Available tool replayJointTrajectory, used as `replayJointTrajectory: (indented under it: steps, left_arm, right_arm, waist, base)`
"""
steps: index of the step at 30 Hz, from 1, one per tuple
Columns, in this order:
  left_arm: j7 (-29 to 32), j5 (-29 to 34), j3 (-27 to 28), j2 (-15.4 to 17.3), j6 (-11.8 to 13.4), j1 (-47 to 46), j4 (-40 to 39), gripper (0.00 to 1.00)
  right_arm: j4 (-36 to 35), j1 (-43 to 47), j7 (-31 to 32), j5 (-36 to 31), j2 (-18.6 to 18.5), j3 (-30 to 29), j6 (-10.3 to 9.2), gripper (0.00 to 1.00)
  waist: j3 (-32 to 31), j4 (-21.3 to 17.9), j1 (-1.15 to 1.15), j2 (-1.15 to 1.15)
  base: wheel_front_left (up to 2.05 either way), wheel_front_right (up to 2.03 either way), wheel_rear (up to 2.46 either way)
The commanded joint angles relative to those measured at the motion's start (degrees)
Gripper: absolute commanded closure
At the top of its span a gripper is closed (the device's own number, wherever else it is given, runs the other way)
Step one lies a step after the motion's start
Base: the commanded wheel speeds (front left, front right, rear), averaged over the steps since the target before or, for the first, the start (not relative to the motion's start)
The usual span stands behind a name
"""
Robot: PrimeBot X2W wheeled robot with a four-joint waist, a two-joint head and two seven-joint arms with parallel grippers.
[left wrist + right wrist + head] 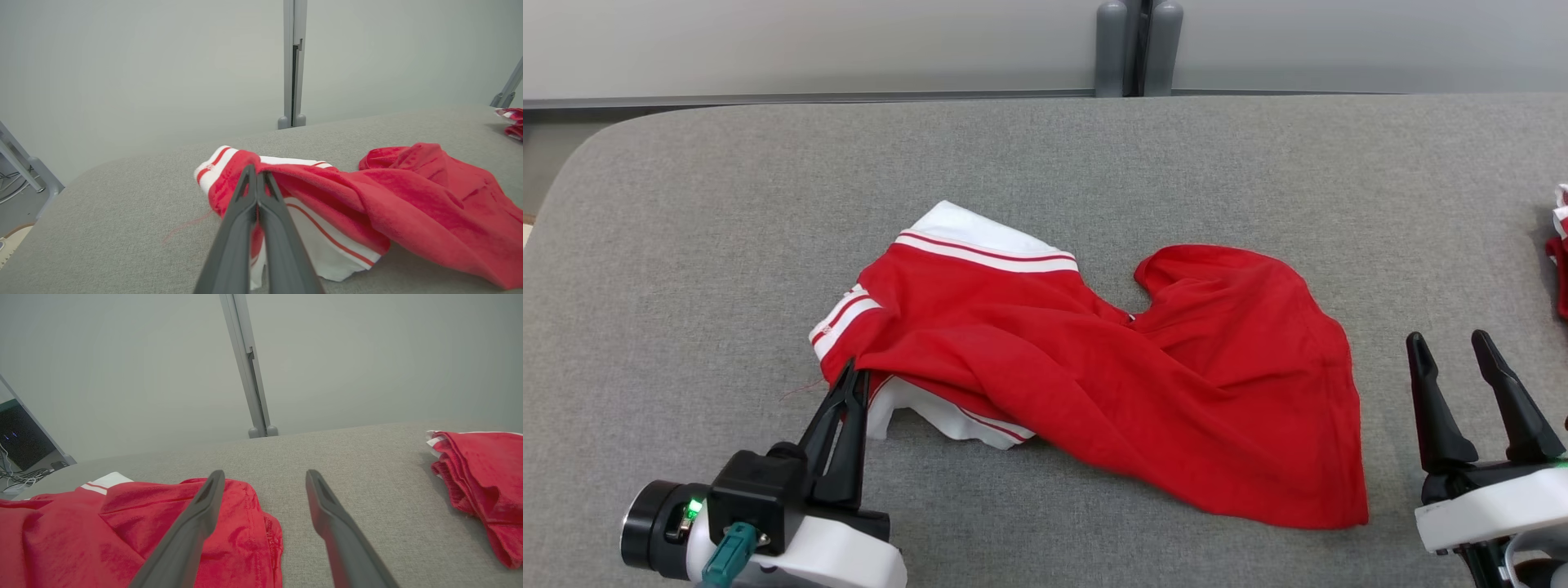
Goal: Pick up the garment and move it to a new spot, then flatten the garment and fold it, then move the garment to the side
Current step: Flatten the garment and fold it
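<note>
Garment (1094, 376) is lying crumpled on the middle of the grey table (686, 245), with the left gripper (852, 374) pinching its striped left edge, the right gripper (1447, 339) standing open just beside it, another red pile (482, 477) sitting at the table's right edge, and a pale wall (768, 41) rising behind.

Head camera looks down at the table (686, 245); both low wrist cameras face the wall (122, 61), sharing the garment (61, 531).
</note>
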Motion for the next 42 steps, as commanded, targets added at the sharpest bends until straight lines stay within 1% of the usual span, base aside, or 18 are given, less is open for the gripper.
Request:
replayJointTrajectory:
  steps: [1,6,11,18,19,23,30,31,32,33,36,39,42]
  left_arm:
    - [0.13,-0.49,0.44,0.37,0.15,0.50,0.03,1.00]
    - [-0.55,-2.31,1.05,0.00,-0.81,-1.50,3.08,1.00]
    - [-2.53,-4.16,2.08,-0.71,-2.39,-5.30,8.42,1.00]
    - [-6.14,-6.79,4.96,-1.10,-4.82,-14.42,19.76,1.00]
    - [-6.14,-6.79,4.96,-1.10,-4.82,-14.42,19.76,1.00]
    - [-8.86,-8.53,6.69,-1.83,-6.19,-20.04,26.83,1.00]
    - [-12.92,-10.88,8.53,-2.76,-7.96,-26.25,38.34,1.00]
    - [-13.42,-11.22,8.66,-2.96,-8.24,-26.61,39.43,0.71]
    - [-14.14,-11.35,8.68,-3.20,-8.42,-26.79,40.21,0.02]
    - [-15.14,-11.55,8.76,-3.48,-8.71,-26.97,40.72,0.00]
    - [-18.65,-11.83,9.06,-4.53,-9.19,-26.48,40.96,0.00]
    - [-20.85,-11.69,9.53,-5.36,-9.39,-24.91,39.33,0.00]
    - [-21.82,-11.11,10.39,-6.29,-9.66,-23.22,36.02,0.00]
  right_arm:
    - [-0.33,-0.67,-0.03,-0.15,-0.26,0.21,0.00,0.00]
    - [-0.55,-1.45,0.04,0.05,-0.63,0.54,0.00,0.00]
    - [-1.12,-2.18,0.21,0.29,-0.86,0.31,0.00,0.00]
    - [-1.77,-4.26,0.25,0.78,-1.79,0.43,0.00,0.00]
    - [-1.77,-4.26,0.25,0.78,-1.79,0.43,0.00,0.00]
    - [-1.67,-5.40,-0.28,1.09,-2.06,0.09,0.00,0.00]
    - [-0.35,-6.71,-1.78,1.43,-2.12,-0.16,0.00,0.00]
    - [-0.16,-6.74,-1.88,1.44,-2.13,-0.30,0.00,0.00]
    - [0.08,-6.80,-2.21,1.44,-2.17,-0.42,0.00,0.00]
    - [0.21,-6.87,-2.41,1.40,-2.23,-0.48,0.00,0.00]
    - [0.62,-6.92,-2.87,1.05,-2.36,-0.75,0.00,0.00]
    - [0.74,-6.87,-2.79,0.52,-2.60,-0.70,0.00,0.00]
    - [0.74,-6.63,-2.50,0.21,-2.82,-0.19,0.00,0.00]
  waist:
    - [0.35,-0.30,0.00,0.00]
    - [1.39,-1.72,0.00,0.00]
    - [3.51,-3.12,0.00,0.00]
    - [8.29,-5.59,0.00,0.00]
    - [8.29,-5.59,0.00,0.00]
    - [10.94,-6.84,0.00,0.00]
    - [12.76,-8.28,0.00,0.00]
    - [12.72,-8.33,0.00,0.00]
    - [12.65,-8.34,0.00,0.00]
    - [12.53,-8.32,0.00,0.00]
    - [11.80,-7.82,0.00,0.00]
    - [10.70,-7.01,0.00,0.00]
    - [9.14,-6.21,0.00,0.00]
  base:
    - [0.00,0.00,0.00]
    - [0.00,0.00,0.00]
    - [0.00,0.00,0.00]
    - [0.00,0.00,0.00]
    - [0.00,0.00,0.00]
    - [0.00,0.00,0.00]
    - [0.00,0.00,0.00]
    - [0.00,0.00,0.00]
    - [0.00,0.00,0.00]
    - [0.00,0.00,0.00]
    - [0.00,0.00,0.00]
    - [0.00,0.00,0.00]
    - [0.00,0.00,0.00]
